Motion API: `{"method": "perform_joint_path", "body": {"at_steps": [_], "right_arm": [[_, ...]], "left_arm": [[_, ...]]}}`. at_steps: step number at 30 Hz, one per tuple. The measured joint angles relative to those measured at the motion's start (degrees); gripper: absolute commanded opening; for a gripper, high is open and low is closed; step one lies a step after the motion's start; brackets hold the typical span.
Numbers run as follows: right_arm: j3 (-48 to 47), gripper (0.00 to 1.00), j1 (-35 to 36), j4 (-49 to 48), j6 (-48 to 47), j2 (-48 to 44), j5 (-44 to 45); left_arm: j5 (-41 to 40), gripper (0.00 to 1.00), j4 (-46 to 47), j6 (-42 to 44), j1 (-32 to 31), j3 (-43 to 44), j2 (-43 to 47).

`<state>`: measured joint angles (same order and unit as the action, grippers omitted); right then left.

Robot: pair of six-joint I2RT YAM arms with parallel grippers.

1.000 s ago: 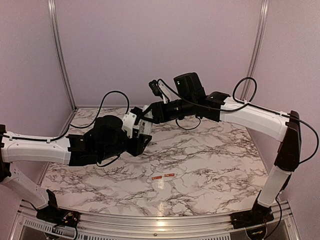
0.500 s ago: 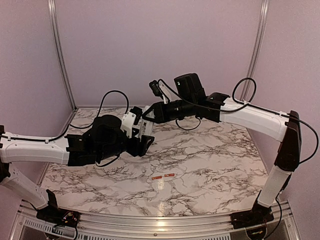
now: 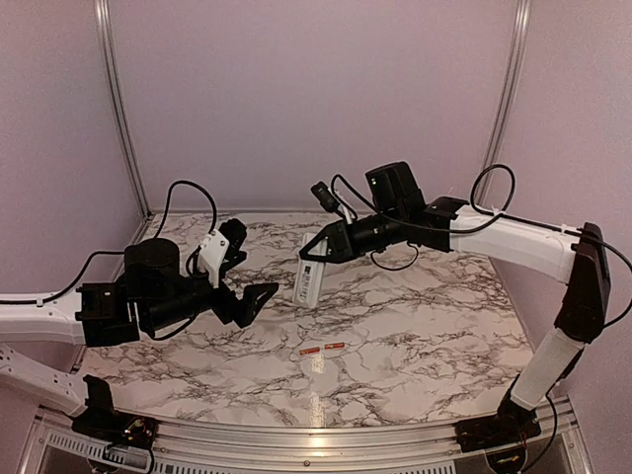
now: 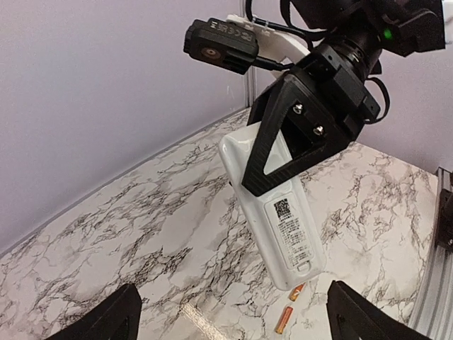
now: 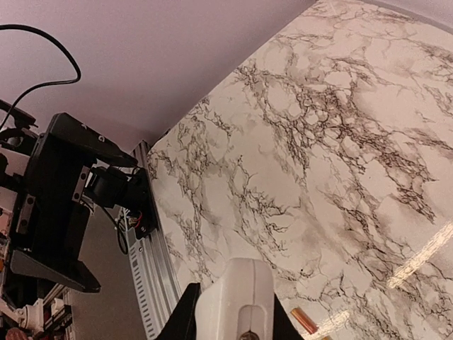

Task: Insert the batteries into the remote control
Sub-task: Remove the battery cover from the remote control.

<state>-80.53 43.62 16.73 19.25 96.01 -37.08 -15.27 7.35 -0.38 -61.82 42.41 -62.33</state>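
While the right gripper (image 3: 320, 253) clamped the remote control (image 3: 308, 281) mid-air by its upper end, the left gripper (image 3: 247, 267) gaped wide, empty; both batteries (image 3: 322, 349) lay on the table (image 3: 434, 326) below.

My bench (image 3: 425, 326) is patterned as white marble with dark grey veins, and it glares where light strikes near its front. A ribbed metal rail (image 3: 296, 441) runs along that front edge. Plain lilac walls (image 3: 316, 99) close the back and sides, with a left corner post (image 3: 117, 109) and a right corner post (image 3: 511, 89), both of pale metal. The small pale strip (image 4: 200, 322) on the bench is only glare.
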Motion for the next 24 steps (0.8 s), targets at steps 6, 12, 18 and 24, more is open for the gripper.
{"method": "perform_joint_path", "body": {"at_steps": [6, 12, 18, 24], "right_arm": [[2.08, 0.01, 0.0, 0.55, 0.24, -0.85, -6.19], [2.6, 0.0, 0.02, 1.4, 0.72, -0.42, -10.05], [2.84, 0.0, 0.37, 2.69, 0.68, 0.94, -11.39], [2.84, 0.0, 1.55, 4.17, 0.66, 2.71, -11.67]], "left_arm": [[-1.36, 0.87, 0.39, 12.13, -8.48, -5.31, 1.42], [-5.07, 0.78, 0.46, 21.42, -13.16, -5.33, -0.61], [-6.86, 0.65, 0.72, 26.29, -14.43, -5.22, -1.7], [-7.61, 0.59, 0.94, 29.44, -15.06, -2.82, -4.96]]}}
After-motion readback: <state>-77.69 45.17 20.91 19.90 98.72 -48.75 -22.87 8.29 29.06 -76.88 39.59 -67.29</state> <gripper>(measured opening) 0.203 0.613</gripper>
